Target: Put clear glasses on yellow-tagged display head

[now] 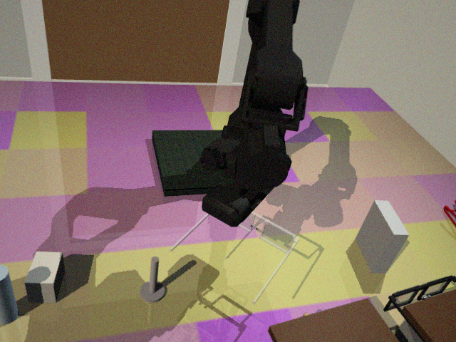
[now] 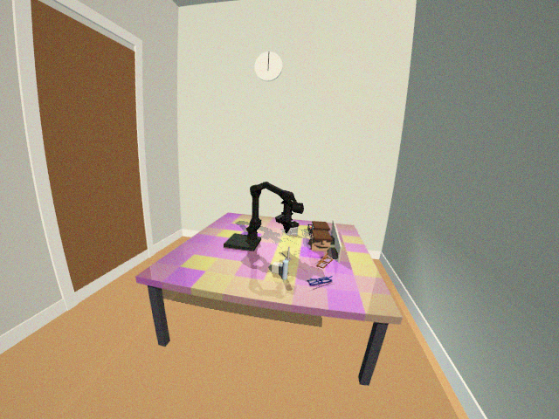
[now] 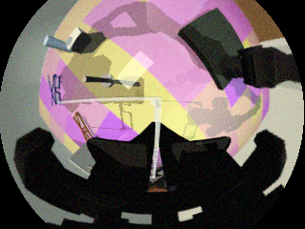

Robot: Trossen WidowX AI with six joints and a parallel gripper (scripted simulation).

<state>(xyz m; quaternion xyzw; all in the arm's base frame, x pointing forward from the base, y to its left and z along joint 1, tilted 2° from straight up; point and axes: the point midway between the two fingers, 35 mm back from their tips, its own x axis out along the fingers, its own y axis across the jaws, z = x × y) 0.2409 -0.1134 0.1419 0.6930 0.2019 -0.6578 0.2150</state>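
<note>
The clear glasses (image 1: 275,271) (image 3: 157,114) hang above the table with their temples unfolded, pointing to the front left in the top view. My gripper (image 1: 237,221) (image 2: 287,230) (image 3: 155,124) is shut on the clear glasses near the bridge. Two display heads with brown tops stand at the lower right in the top view: the nearer-left head (image 1: 331,320) (image 2: 321,235) and the farther head (image 1: 434,313) (image 2: 320,225), which has black glasses (image 1: 393,300) at its front. The glasses are left of both heads and touch neither. I cannot make out the yellow tag.
A grey box (image 1: 381,239) stands right of the glasses. A small post stand (image 1: 152,291), a white block (image 1: 45,272) and a blue-grey cylinder (image 1: 5,294) stand to the left. Orange glasses (image 2: 324,261) and blue glasses (image 2: 320,281) lie on the table; an upright panel (image 2: 336,241) is behind the heads.
</note>
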